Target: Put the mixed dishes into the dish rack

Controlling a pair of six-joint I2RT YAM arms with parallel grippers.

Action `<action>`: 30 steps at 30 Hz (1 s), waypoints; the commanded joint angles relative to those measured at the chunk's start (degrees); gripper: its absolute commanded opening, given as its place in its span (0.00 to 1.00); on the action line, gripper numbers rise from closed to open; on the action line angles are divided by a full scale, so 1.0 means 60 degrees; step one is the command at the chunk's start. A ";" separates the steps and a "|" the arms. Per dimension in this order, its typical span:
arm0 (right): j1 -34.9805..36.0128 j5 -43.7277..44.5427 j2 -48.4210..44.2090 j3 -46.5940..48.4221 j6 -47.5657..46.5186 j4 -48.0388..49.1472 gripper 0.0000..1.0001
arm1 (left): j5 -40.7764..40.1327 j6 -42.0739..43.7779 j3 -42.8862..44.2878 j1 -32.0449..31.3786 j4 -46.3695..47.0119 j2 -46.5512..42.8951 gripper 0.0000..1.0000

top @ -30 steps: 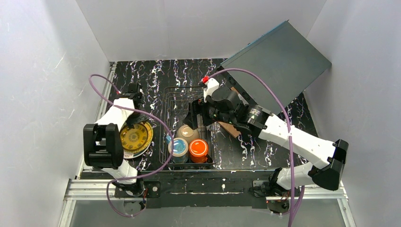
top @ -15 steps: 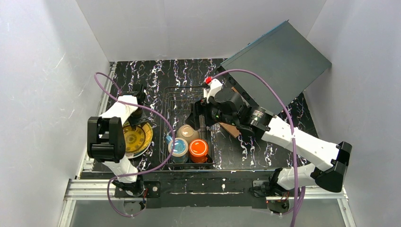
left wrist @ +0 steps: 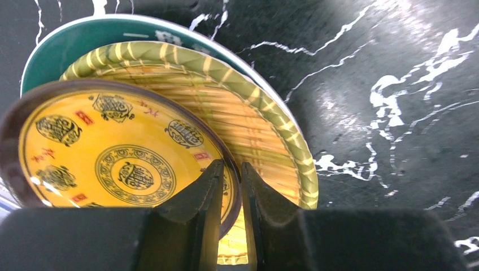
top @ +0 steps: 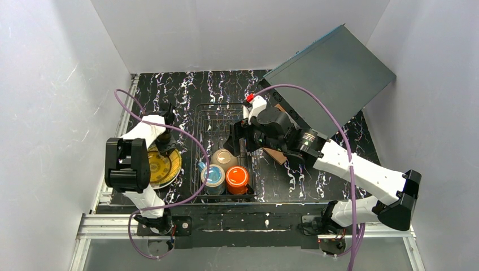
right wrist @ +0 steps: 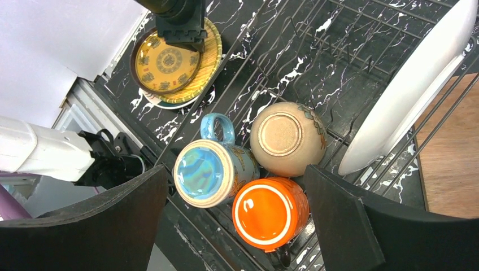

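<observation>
The yellow ornate plate (left wrist: 113, 152) lies on top of a stack left of the dish rack (top: 220, 113). My left gripper (left wrist: 233, 165) is shut on its dark rim at the rack side, one finger over the face and one outside. Upside down in the rack's near end sit the orange mug (right wrist: 270, 212), the blue patterned mug (right wrist: 206, 172) and the white-and-tan bowl (right wrist: 285, 135). A white plate (right wrist: 412, 84) stands on edge along the rack's right side. Above the mugs my right gripper (right wrist: 236, 169) hangs open and holds nothing.
Under the yellow plate lie a woven green-rimmed plate (left wrist: 265, 124) and a teal plate (left wrist: 68, 45). A brown wooden board (right wrist: 452, 152) lies right of the rack. A large grey slanted panel (top: 333, 70) fills the back right. White walls enclose the table.
My left gripper's fingers have closed in on the yellow plate's rim, and the left arm has shifted a little. The right arm has edged slightly to the right, still open.
</observation>
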 commanded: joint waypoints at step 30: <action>0.0016 -0.0797 -0.0338 0.0081 -0.0624 0.0158 0.98 | 0.1896 0.0329 -0.2817 0.5551 0.0450 -0.6833 0.73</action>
